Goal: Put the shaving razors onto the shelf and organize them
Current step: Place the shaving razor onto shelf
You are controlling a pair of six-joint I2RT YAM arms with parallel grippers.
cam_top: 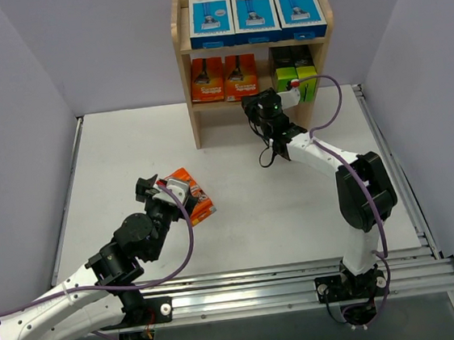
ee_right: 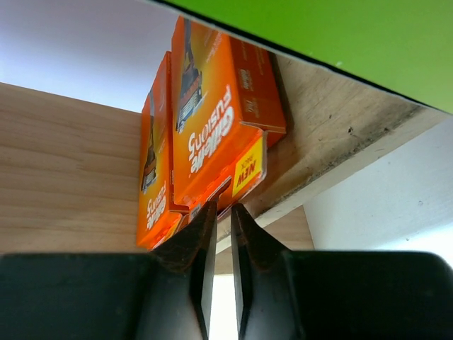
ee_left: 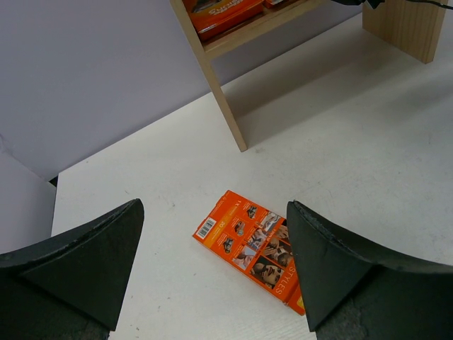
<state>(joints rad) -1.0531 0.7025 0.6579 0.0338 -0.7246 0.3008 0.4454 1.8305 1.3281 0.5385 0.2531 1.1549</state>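
Three blue-and-white razor boxes [cam_top: 255,14] line the top tier of the wooden shelf [cam_top: 193,117]. On the middle tier stand two orange packs [cam_top: 223,79] [ee_right: 212,120], with black-and-lime boxes [cam_top: 296,73] to their right. One orange pack [cam_top: 193,194] [ee_left: 248,241] lies flat on the table. My left gripper [cam_top: 164,191] [ee_left: 214,212] hovers over it, wide open, its right finger [ee_left: 347,269] covering the pack's near end. My right gripper [cam_top: 254,104] [ee_right: 223,207] sits at the middle tier's front edge, just before the orange packs, jaws almost touching with nothing between them.
The table [cam_top: 279,205] is white, with grey walls on both sides and a metal rail [cam_top: 303,280] along the near edge. A lime box face [ee_right: 318,42] fills the top of the right wrist view. The shelf's side post [ee_left: 212,78] stands beyond the flat pack.
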